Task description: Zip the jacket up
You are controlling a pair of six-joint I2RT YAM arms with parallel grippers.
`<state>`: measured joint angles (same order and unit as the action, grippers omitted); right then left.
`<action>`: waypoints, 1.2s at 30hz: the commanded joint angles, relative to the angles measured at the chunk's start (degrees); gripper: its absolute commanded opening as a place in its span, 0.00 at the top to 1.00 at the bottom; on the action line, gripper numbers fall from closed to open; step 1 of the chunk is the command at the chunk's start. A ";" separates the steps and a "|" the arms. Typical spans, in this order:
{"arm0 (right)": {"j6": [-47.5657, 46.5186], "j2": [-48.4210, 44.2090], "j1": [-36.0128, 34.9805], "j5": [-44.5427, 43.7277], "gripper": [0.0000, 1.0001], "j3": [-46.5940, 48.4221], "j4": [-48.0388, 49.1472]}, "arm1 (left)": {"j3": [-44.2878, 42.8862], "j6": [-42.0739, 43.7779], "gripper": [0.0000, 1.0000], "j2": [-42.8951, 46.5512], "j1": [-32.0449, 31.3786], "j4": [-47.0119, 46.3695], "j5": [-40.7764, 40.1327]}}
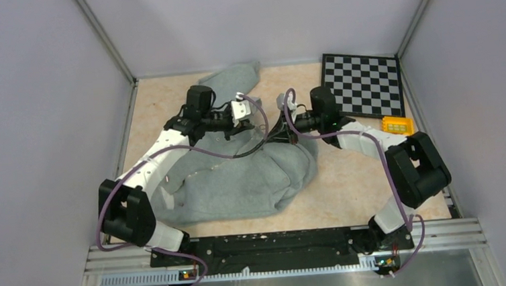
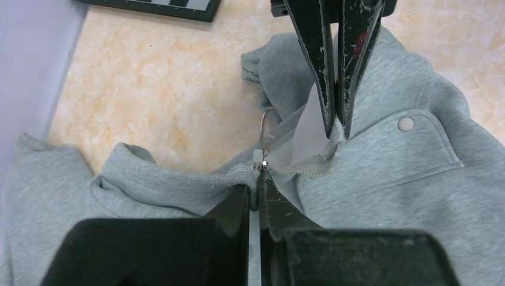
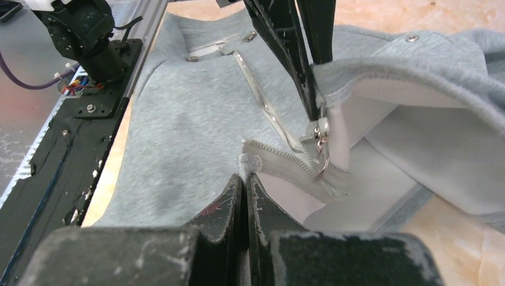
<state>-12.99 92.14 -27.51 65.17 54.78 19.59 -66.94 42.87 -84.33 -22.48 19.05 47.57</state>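
- You have the large, soft, light-grey fleece jacket [image 1: 240,184] crumpled in the middle of the beige marbled worktop [image 1: 347,183]. One sleeve trails toward the far wall, and the bulk lies between the two arms.
- Its pale front zipper [image 3: 262,101] is open here. One row of teeth runs flat along the grey panel, and the other side curls up to show the white lining.
- The metal slider [image 3: 321,128] sits at the raised edge, with its thin wire pull ring [image 2: 265,119] hanging free.
- Your left end effector [image 2: 257,185] has its fingers pressed together on the jacket's hem, right at the slider.
- Your right end effector [image 3: 245,179] is pinched tight on the loose end of the zipper tape, just beside the slider.
- The two end effectors meet nearly tip to tip over the jacket's far part.
- A round metal snap [image 2: 406,124] shows on a pocket flap near the right end effector's fingers.
- A black-and-white checkered board [image 1: 364,85] lies in the far right corner of the worktop. A small yellow block [image 1: 397,125] sits just at its near edge, and both are clear of the jacket.
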 commanded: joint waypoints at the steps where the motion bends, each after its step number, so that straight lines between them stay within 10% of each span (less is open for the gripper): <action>1: -3.14 0.67 -0.80 -1.73 1.00 3.97 -4.04 | 0.61 -0.39 1.00 2.72 -0.36 -5.71 -0.03; 21: 1.92 7.56 0.97 -14.06 1.00 11.33 -7.92 | -0.01 0.53 1.00 3.27 -0.53 -2.87 4.40; 36: -3.69 4.17 0.87 -4.58 1.00 9.40 -7.83 | -0.14 1.12 1.00 2.90 -0.81 -2.27 2.91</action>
<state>-14.06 100.09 -26.81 56.23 65.73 8.19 -66.67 43.00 -83.79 -22.65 17.80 48.73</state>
